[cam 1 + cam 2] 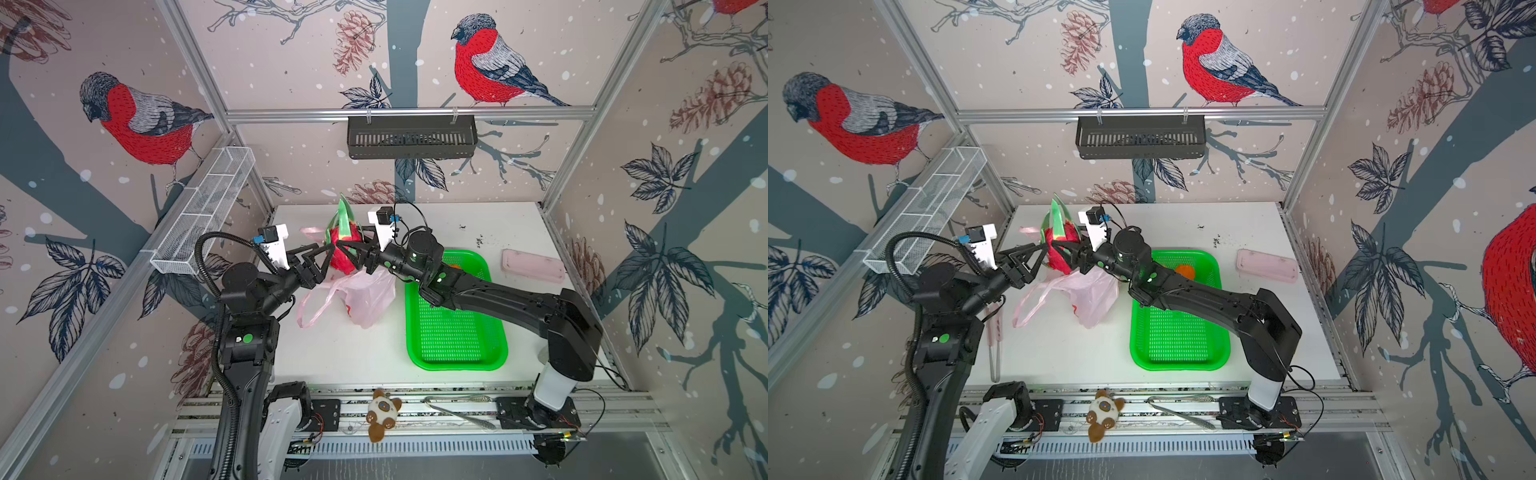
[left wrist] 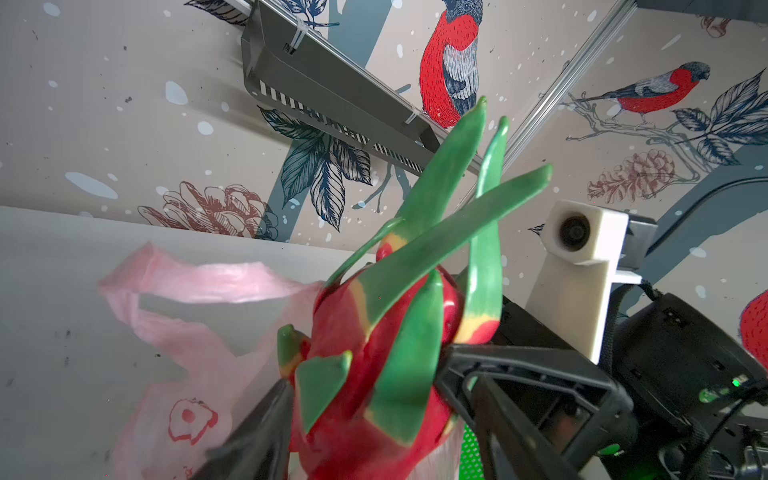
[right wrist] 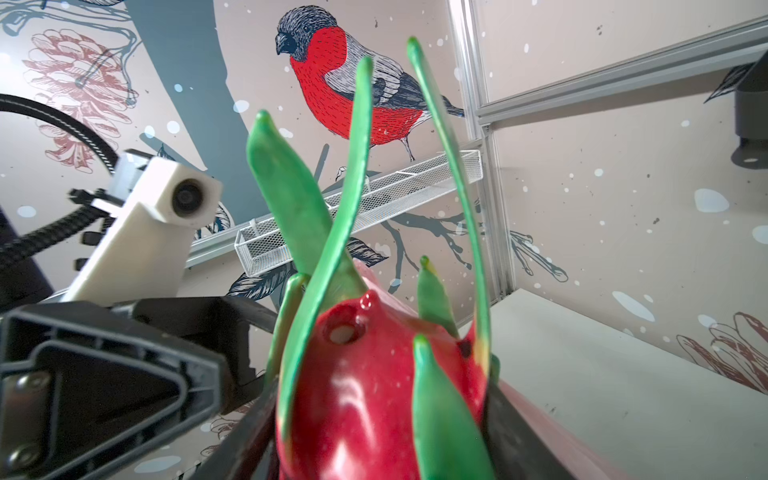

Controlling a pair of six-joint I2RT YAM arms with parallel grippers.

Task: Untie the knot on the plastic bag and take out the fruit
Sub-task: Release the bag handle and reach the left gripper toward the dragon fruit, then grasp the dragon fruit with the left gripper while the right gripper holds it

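one glossy magenta dragon fruit (image 1: 344, 254), green-tipped

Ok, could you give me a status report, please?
Right gripper clamped on dragon fruit, left gripper's jaws against it. Fruit held above bag. Nothing blocking.

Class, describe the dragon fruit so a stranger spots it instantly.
On the white table, look left of the green basket. Above the pink plastic bag, the left gripper and right gripper hold the dragon fruit: magenta, with long green scales that nothing nearby has.
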